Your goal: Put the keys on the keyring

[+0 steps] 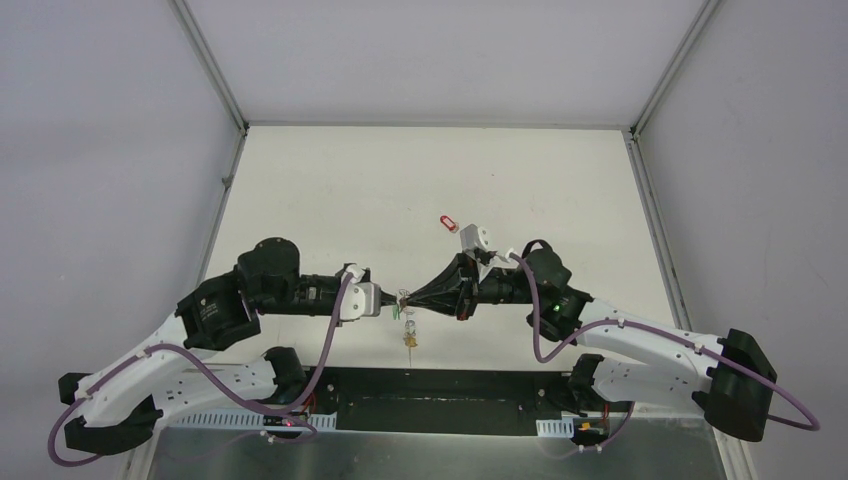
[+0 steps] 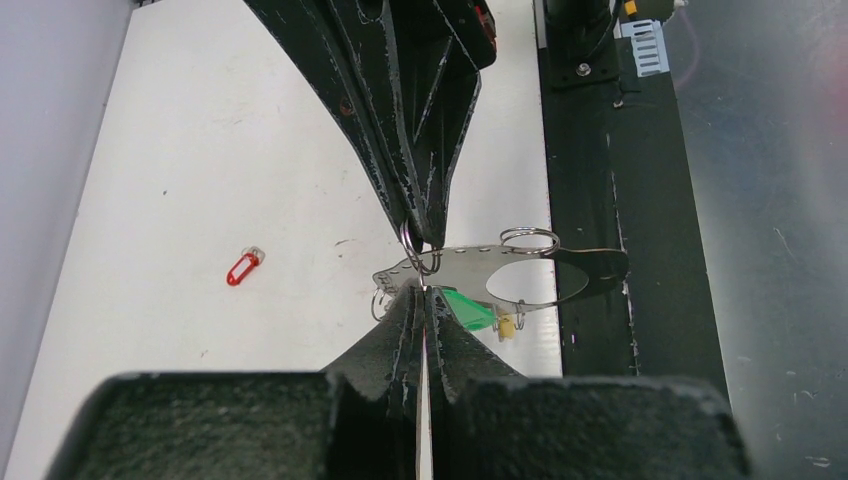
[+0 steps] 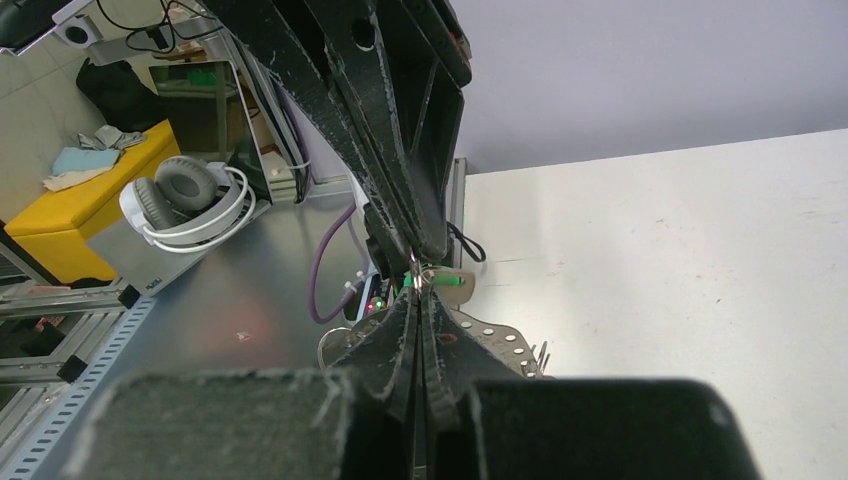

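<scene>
My left gripper [image 1: 394, 300] and right gripper [image 1: 411, 298] meet tip to tip above the middle of the table, both shut. Between them hangs the keyring [image 2: 470, 265], which shows as a flat silver metal piece with small holes and one big oval opening. A small wire loop [image 2: 414, 256] passes through its end. The right gripper [image 2: 427, 240] pinches the keyring's edge, and the left gripper [image 2: 424, 292] is shut on that loop. A green tag [image 2: 465, 308] and a yellow tag [image 2: 507, 325] dangle from it. A red-tagged key [image 1: 447, 222] lies alone on the table.
A black base strip [image 1: 440, 400] runs along the near edge between the arm mounts. White walls [image 1: 100, 150] close in the table on both sides and at the back. In the right wrist view, headphones [image 3: 190, 200] lie on a metal surface off the table.
</scene>
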Tool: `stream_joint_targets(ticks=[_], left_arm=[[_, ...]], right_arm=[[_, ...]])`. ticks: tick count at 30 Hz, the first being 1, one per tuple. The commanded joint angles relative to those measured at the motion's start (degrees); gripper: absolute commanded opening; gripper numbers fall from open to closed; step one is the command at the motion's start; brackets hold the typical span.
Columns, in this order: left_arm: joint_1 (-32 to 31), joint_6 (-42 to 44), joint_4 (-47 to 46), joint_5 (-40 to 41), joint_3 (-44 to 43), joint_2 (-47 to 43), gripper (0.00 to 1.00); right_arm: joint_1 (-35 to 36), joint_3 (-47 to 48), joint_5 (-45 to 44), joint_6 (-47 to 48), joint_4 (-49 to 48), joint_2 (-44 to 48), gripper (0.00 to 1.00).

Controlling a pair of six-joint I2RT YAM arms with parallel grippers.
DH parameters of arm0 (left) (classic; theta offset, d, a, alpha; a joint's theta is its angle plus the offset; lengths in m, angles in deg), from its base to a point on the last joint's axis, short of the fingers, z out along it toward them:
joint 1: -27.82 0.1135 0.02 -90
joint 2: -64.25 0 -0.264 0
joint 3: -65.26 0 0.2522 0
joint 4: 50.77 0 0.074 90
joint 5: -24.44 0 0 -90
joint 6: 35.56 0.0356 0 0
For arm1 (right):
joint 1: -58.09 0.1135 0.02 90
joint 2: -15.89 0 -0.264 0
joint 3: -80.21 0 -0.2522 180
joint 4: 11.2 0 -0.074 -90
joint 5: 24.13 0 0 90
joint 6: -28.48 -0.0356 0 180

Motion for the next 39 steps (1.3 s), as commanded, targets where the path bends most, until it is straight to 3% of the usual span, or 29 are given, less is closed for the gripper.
stream_joint_targets(ticks=[1,12,28,30,36,39], left_arm=[[-0.4,-1.8,-0.9,-1.5,0.7,0.4,0.00],[-0.4,-1.3,0.3,-1.9,0.6,4.1,0.00],[-0.4,-2.4,0.3,-2.7,3.3,1.0,0.04],[-0.4,-2.6,0.2,-2.7,3.5,0.7,0.08],[-0.4,-3.9,0.3,-0.9,3.2,-0.7,0.35],[-0.4,-5.7,0.0,1.0,2.7,-1.5,0.39]], right_arm=[[0.0,0.3,-0.2,0.3,-3.1,1.2,0.00],[0.0,-0.1,-0.3,0.3,-3.1,1.6,0.00],[0.0,0.0,-0.5,0.5,-3.3,1.6,0.00],[0.0,0.0,-0.4,0.5,-3.3,1.6,0.00],[0.0,-0.1,-0.5,0.4,-3.3,1.7,0.00],[0.0,-0.2,-0.5,0.4,-3.3,1.8,0.00]])
